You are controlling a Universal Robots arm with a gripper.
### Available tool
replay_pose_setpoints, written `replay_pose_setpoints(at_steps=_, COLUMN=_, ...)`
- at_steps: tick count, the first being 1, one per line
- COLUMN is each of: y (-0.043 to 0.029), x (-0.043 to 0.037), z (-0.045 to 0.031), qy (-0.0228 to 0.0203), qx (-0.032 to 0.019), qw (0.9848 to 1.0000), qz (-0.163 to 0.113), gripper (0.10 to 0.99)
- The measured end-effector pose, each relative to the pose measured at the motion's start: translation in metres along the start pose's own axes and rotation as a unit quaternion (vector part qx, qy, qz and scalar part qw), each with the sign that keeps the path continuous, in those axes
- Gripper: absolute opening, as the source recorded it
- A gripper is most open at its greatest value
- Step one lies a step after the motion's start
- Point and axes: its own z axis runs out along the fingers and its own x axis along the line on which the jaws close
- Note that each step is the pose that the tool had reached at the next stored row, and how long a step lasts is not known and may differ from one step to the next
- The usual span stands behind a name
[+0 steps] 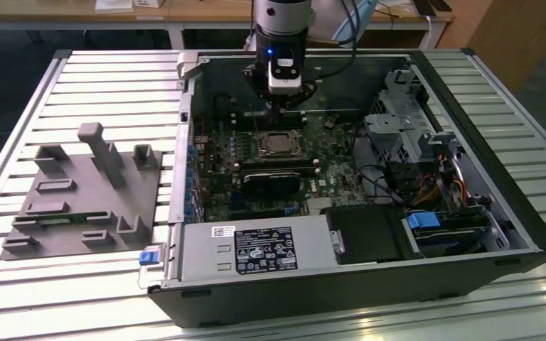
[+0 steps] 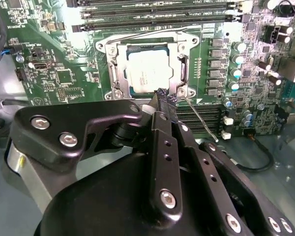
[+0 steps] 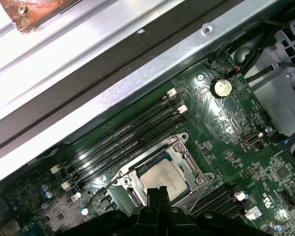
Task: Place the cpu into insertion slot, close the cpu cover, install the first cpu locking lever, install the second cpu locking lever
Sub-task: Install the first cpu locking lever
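One cpu (image 2: 146,69) sits flat in the insertion slot (image 2: 137,92), cpu cover (image 2: 183,64) down over it — end effector (image 2: 163,96) tips pressed together at the slot's corner, just beside a thin wire locking lever (image 2: 201,120). Lever's probably stiff and springy — best hooked near its free end.

Small square cpu (image 2: 146,69) with silver-grey metal top, dull satin. Thin silvery metal cpu cover (image 2: 119,66), bright and reflective. Green circuit board (image 2: 54,59), glossy. Black gripper (image 2: 163,94), matt, with shiny screw heads (image 2: 168,198). Ribbed metal table (image 1: 111,78), brushed sheen.
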Motion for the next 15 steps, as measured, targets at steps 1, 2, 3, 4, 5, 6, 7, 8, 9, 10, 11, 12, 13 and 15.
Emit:
replay_pose_setpoints(at_steps=1, y=0.0000, x=0.0000, z=0.0000, qy=0.0000, qx=-0.0001, qw=1.0000, qz=-0.003, gripper=0.106)
replay_pose_setpoints(at_steps=2, y=0.0000, x=0.0000, z=0.0000, qy=0.0000, qx=-0.0002, qw=1.0000, qz=-0.006, gripper=0.106)
replay_pose_setpoints(at_steps=3, y=0.0000, x=0.0000, z=0.0000, qy=0.0000, qx=-0.0003, qw=1.0000, qz=-0.010, gripper=0.106)
replay_pose_setpoints(at_steps=4, y=0.0000, x=0.0000, z=0.0000, qy=0.0000, qx=-0.0004, qw=0.9999, qz=-0.013, gripper=0.106)
replay_pose_setpoints(at_steps=5, y=0.0000, x=0.0000, z=0.0000, qy=0.0000, qx=-0.0004, qw=0.9999, qz=-0.017, gripper=0.106)
replay_pose_setpoints(at_steps=6, y=0.0000, x=0.0000, z=0.0000, qy=0.0000, qx=-0.0006, qw=0.9998, qz=-0.021, gripper=0.106)
replay_pose_setpoints(at_steps=7, y=0.0000, x=0.0000, z=0.0000, qy=0.0000, qx=-0.0006, qw=0.9997, qz=-0.025, gripper=0.106)
replay_pose_setpoints(at_steps=8, y=0.0000, x=0.0000, z=0.0000, qy=0.0001, qx=-0.0008, qw=0.9996, qz=-0.028, gripper=0.106)
replay_pose_setpoints(at_steps=9, y=0.0000, x=0.0000, z=0.0000, qy=0.0001, qx=-0.0008, qw=0.9995, qz=-0.032, gripper=0.106)
replay_pose_setpoints(at_steps=10, y=0.0000, x=0.0000, z=0.0000, qy=0.0001, qx=-0.0009, qw=0.9994, qz=-0.035, gripper=0.106)
replay_pose_setpoints(at_steps=11, y=-0.0001, x=0.0001, z=0.0000, qy=0.0001, qx=-0.0010, qw=0.9993, qz=-0.039, gripper=0.106)
replay_pose_setpoints(at_steps=12, y=0.0000, x=0.0001, z=0.0000, qy=0.0001, qx=-0.0011, qw=0.9991, qz=-0.042, gripper=0.106)
replay_pose_setpoints(at_steps=13, y=0.0000, x=0.0001, z=0.0000, qy=0.0001, qx=-0.0012, qw=0.9990, qz=-0.046, gripper=0.106)
replay_pose_setpoints(at_steps=15, y=-0.0001, x=0.0001, z=0.0000, qy=0.0001, qx=-0.0014, qw=0.9986, qz=-0.053, gripper=0.106)
